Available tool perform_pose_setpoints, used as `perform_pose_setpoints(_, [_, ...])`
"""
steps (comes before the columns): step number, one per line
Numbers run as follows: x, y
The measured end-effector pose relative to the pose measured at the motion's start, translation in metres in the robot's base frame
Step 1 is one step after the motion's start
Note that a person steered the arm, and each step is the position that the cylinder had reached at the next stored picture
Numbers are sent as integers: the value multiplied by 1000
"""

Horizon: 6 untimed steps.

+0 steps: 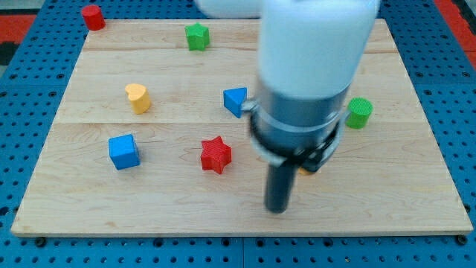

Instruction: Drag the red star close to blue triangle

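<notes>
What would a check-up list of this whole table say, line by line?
Surface: pale wooden board lying on a blue pegboard.
Job's things: red star sits toward the view's bottom-left of the blue triangle, apart from it.
Clutter: green star, yellow heart, blue cube, green cylinder, red cylinder at the board's top-left corner. An orange-yellow bit peeks out behind the arm; shape hidden.
Fingers: none; my tip is on the board at the view's right of the red star and lower, not touching it.
Cables: nothing seen.
Surroundings: red strips at the view's top corners.
</notes>
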<state>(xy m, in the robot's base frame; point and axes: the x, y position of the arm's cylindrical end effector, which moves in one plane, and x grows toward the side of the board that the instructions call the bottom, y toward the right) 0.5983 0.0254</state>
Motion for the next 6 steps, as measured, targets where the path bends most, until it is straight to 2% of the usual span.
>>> perform_pose_setpoints(1, [-14, -60])
perform_pose_setpoints(2, [-75, -62])
perform_pose_setpoints(3, [-109, -62])
perform_pose_setpoints(4, [-121, -46])
perform_pose_setpoints(5, [-121, 6])
perform_pose_setpoints(6, [-128, -18])
